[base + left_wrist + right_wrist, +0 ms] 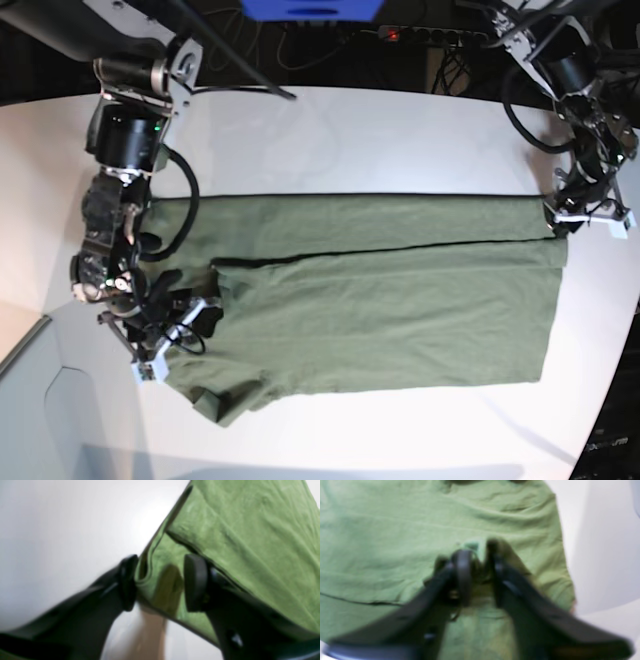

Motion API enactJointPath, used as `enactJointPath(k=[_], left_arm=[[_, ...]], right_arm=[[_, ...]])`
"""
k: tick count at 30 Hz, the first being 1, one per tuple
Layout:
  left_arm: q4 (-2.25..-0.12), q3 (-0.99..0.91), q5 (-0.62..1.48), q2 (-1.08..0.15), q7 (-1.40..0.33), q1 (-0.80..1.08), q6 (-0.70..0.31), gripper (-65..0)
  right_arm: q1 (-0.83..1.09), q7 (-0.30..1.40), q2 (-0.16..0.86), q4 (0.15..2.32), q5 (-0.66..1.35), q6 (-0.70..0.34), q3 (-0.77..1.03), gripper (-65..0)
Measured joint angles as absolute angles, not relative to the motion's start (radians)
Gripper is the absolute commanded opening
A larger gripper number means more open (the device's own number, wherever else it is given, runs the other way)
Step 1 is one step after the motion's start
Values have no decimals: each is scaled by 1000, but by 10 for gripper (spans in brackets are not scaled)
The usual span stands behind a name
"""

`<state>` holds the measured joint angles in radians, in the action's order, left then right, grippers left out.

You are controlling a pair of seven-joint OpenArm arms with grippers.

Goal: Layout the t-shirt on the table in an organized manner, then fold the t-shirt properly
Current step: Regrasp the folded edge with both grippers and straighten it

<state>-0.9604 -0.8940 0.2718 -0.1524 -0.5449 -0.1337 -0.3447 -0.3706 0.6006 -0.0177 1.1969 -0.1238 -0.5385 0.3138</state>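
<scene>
The olive-green t-shirt (380,300) lies spread on the white table (360,140), with its far long edge folded over toward the middle. My right gripper (478,572) is at the shirt's left end in the base view (185,320), its fingers close together on a small bunch of cloth; the view is blurred. My left gripper (161,582) is at the shirt's far right corner (562,215). Its fingers (196,582) stand apart, with the folded shirt edge (160,562) lying loose between them.
The table's curved front edge (70,330) runs close by my right gripper. Cables and a power strip (430,35) lie behind the table. Bare white tabletop shows beyond the shirt's far edge and in front of its near edge.
</scene>
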Motion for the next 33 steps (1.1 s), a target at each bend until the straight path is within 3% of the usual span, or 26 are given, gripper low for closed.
enactJointPath(k=[4,10,13,19,33], left_arm=[[-960,-894,271,-152,-545,-137,-345,-334],[-960,-894,266,-149,-545,-142,-345,-341],[-960,-895,266,-146,-544,-141,-345,-422],[-959,-895,257,-146,-557,-136,-344,-650],[-958,-895,260,-149,-561,-137,-345,-650]], right_arm=[[-340,599,-7,1234,-125,-538,323,-280],[-209,598,22,1422,-126,-538,324,-272],[-134,588,49,1452,-120,-538,319,-270],[-35,598,93,1449,-124,-539,324,-270],[-39,577,160,1245,-117,-538,321,-277]])
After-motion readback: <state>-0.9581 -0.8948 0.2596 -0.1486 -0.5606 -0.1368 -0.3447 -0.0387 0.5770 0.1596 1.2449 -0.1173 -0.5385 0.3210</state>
